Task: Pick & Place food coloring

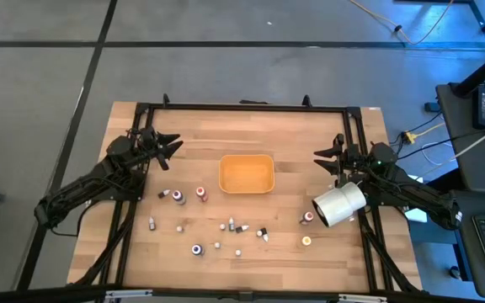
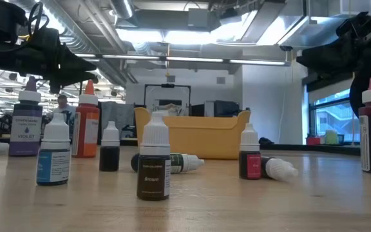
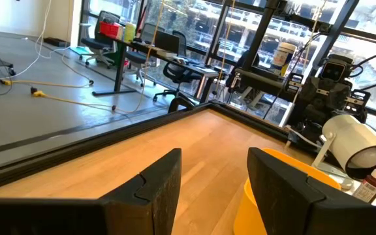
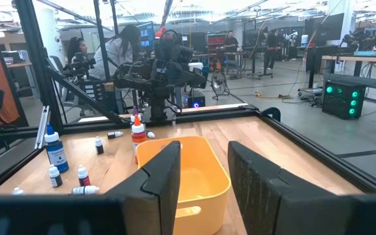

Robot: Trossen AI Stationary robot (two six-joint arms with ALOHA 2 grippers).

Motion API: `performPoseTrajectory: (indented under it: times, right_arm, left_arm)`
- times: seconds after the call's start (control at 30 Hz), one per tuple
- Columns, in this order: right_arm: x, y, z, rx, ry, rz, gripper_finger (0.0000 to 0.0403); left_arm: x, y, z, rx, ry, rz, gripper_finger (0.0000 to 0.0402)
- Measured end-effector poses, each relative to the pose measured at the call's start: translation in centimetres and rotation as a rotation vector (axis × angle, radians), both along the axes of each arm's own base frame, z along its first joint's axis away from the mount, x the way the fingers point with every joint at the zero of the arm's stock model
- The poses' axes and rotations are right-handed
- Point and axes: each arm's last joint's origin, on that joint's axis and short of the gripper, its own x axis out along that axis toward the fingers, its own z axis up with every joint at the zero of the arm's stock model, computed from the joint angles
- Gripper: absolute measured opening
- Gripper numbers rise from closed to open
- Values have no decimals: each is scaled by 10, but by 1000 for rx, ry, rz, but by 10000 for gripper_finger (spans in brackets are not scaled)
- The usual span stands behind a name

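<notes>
A light wooden table [image 1: 251, 261] framed by black rails fills the overhead view, with the two dark arms parked at its left and right sides. The left gripper [image 1: 172, 148] hovers at about ten o'clock from the table's centre, its two fingers [image 3: 155, 189] spread apart and holding nothing. The right gripper [image 1: 325, 156] sits at about two o'clock, its fingers [image 4: 165, 176] likewise parted and empty — both point inward across the boards.

A big white cylinder [image 1: 339, 204] lies on its side beside the right arm, at roughly four o'clock. An orange rectangular plastic tray [image 1: 246, 173] rests just beyond the table's centre, between the two grippers, nothing visible inside it.

The food coloring bottles [image 1: 226, 225] — tiny, with red, orange, white or dark caps — are scattered over the near half of the table, from nine o'clock round to four o'clock, all outside the tray. Two [image 1: 178, 196] stand near the tray's near-left corner; one with a red cap [image 1: 307, 217] stands just beside the cylinder's mouth, another [image 1: 306, 241] nearer the front edge.

From table height, several stand upright, among them a brown-labelled bottle [image 2: 154, 160] and a blue-labelled one [image 2: 53, 156], while three [image 2: 272, 168] lie on their sides.
</notes>
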Motion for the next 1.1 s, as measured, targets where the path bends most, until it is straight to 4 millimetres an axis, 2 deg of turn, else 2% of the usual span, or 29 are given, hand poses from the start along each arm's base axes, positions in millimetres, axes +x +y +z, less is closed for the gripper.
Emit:
performPoseTrajectory:
  times: [0.87,1.1]
  right_arm:
    - [0,0,0,0,1,0,131]
    - [0,0,0,1,0,0,131]
  left_arm:
    - [0,0,0,1,0,1,171]
    - [0,0,0,49,21,18,171]
